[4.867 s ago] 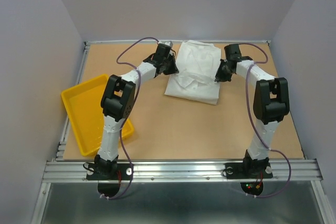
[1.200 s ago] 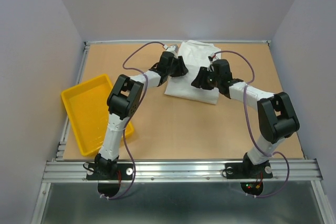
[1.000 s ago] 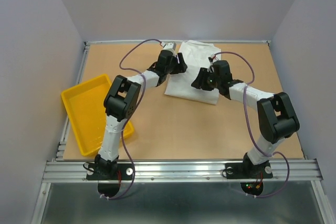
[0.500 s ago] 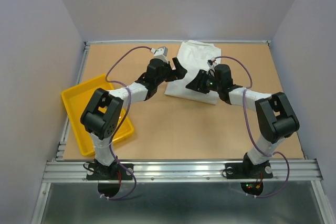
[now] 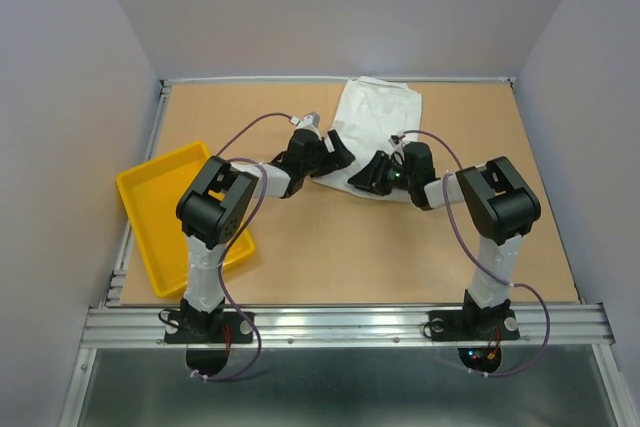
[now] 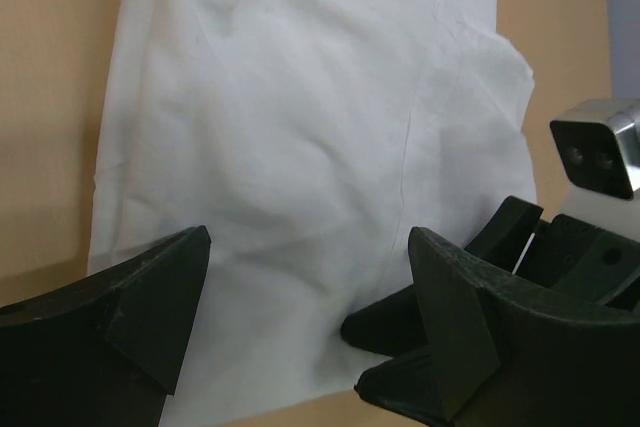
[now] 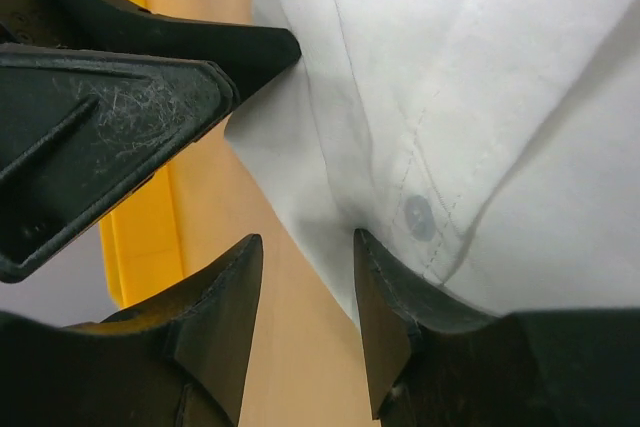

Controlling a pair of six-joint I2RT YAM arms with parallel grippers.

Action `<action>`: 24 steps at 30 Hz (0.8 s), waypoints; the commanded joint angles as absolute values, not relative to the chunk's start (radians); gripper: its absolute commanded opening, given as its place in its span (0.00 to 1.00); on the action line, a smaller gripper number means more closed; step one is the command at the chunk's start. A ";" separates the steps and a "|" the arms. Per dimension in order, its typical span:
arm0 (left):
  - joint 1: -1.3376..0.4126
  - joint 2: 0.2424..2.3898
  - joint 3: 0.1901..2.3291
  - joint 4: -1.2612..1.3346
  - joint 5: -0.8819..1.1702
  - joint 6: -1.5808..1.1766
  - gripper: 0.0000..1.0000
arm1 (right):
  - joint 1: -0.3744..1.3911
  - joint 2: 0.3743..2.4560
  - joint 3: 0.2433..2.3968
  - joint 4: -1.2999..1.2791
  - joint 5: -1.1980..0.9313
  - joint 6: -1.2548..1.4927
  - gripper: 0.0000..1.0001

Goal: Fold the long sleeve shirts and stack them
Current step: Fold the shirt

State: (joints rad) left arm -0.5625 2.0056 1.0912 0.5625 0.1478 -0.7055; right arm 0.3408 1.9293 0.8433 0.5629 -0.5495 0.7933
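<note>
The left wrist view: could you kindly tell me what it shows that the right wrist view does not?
Only the left wrist view shows the right arm's silver camera. Only the right wrist view shows the yellow tray and a shirt button. Both show the shirt on the tan table, with the left tool, open wide, and the right tool close together at its edge.
</note>
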 commanded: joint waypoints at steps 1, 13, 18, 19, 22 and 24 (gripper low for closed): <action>-0.552 2.014 1.066 0.623 0.163 -0.761 0.93 | 0.305 1.988 0.769 0.731 -0.571 0.819 0.48; -0.534 2.019 0.999 0.635 0.143 -0.799 0.92 | 0.065 1.974 0.571 0.877 -0.666 0.809 0.47; -0.528 2.010 0.965 0.641 0.140 -0.815 0.92 | -0.034 1.919 0.564 0.874 -0.699 0.801 0.48; -0.528 2.006 0.962 0.641 0.143 -0.815 0.92 | -0.037 1.907 0.566 0.873 -0.709 0.801 0.49; -0.528 1.977 0.953 0.643 0.149 -0.816 0.92 | -0.037 1.867 0.591 0.859 -0.741 0.805 0.50; -0.529 1.939 0.942 0.643 0.149 -0.804 0.93 | -0.034 1.827 0.609 0.819 -0.756 0.798 0.50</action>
